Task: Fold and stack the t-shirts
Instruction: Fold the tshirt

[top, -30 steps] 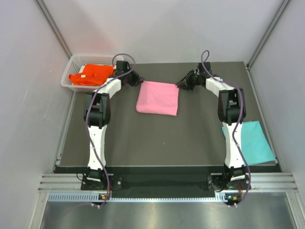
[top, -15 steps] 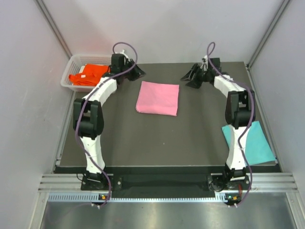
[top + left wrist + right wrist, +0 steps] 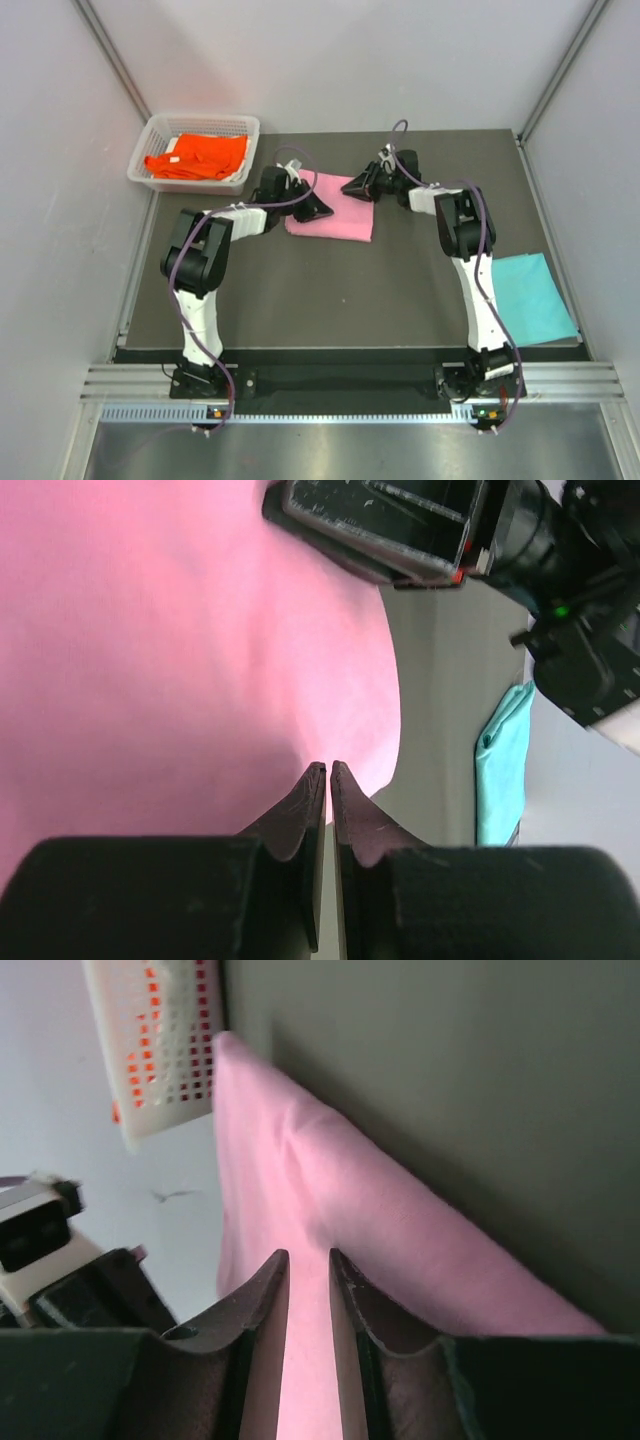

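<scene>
Mesh basket (image 3: 150,140) at ten o'clock holds your orange t-shirt (image 3: 198,156), crumpled. Toward twelve o'clock, the pink t-shirt (image 3: 335,218) lies folded flat on the worktop (image 3: 330,290). Your left hand (image 3: 318,209) sits at its nine o'clock edge, fingers together over the cloth; whether they pinch any of it, you cannot tell. Your right hand (image 3: 352,187) is at its one o'clock corner, fingers a narrow slit apart. The teal t-shirt (image 3: 530,300) lies flat at four o'clock, near the worktop's right edge.
</scene>
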{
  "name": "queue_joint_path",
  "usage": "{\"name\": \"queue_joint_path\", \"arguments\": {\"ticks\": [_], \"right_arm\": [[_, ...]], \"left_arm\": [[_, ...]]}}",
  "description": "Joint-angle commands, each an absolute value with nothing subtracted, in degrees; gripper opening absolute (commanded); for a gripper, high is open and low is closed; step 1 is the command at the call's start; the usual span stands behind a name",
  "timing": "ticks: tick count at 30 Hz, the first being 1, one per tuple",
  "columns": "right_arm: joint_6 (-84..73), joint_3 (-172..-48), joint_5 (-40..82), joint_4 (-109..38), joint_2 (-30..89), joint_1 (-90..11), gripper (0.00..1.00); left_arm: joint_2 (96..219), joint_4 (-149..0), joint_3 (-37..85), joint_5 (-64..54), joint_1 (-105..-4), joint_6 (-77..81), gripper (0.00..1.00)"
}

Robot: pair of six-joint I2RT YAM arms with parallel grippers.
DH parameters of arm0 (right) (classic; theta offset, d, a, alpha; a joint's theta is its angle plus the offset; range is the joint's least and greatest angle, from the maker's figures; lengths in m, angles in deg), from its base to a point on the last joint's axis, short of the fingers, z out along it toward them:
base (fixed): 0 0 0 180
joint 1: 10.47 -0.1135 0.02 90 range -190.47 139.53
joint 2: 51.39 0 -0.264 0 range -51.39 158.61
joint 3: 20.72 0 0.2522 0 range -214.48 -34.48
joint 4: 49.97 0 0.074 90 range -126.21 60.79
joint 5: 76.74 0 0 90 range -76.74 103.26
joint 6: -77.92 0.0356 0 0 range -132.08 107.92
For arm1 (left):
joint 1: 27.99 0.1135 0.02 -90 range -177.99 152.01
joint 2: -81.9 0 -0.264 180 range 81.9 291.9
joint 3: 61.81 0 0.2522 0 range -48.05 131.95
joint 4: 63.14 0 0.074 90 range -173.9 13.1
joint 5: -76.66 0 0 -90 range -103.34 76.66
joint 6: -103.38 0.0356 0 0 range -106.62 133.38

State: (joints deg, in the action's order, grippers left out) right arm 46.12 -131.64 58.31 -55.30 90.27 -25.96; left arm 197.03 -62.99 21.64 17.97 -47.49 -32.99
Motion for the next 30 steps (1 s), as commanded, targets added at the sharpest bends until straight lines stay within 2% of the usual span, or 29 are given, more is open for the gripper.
{"name": "queue_joint_path", "arguments": {"ticks": [1,6,11,16,20,22,26,30], "right_arm": [[48.7,-139.3,58.2,-60.5,96.1,-24.1,0.25],[47.9,-148.4,58.3,-56.4,99.7,-21.5,0.27],[44.7,-148.7,59.7,-45.6,91.8,-21.5,0.32],[44.6,-131.4,62.9,-47.5,76.1,-23.8,0.35],[46.5,-118.1,65.1,-53.9,69.4,-27.4,0.35],[48.9,-112.2,65.6,-60.6,68.8,-29.0,0.35],[52.9,-108.8,67.8,-70.0,73.5,-30.2,0.33],[51.8,-108.7,68.9,-71.3,77.6,-29.7,0.30]], "left_arm": [[192.2,-56.1,20.7,20.4,-46.5,-31.5,0.11],[190.1,-57.3,19.4,20.8,-46.4,-32.1,0.13],[192.7,-57.1,17.6,20.6,-45.0,-32.8,0.12],[196.3,-56.8,16.1,20.7,-43.2,-30.4,0.12],[201.9,-56.9,17.9,25.9,-40.3,-29.9,0.10],[201.3,-57.7,19.3,27.4,-40.1,-29.4,0.11],[196.2,-62.2,21.1,26.7,-40.2,-29.4,0.12],[189.9,-66.3,20.8,25.2,-40.2,-28.5,0.15]]}}
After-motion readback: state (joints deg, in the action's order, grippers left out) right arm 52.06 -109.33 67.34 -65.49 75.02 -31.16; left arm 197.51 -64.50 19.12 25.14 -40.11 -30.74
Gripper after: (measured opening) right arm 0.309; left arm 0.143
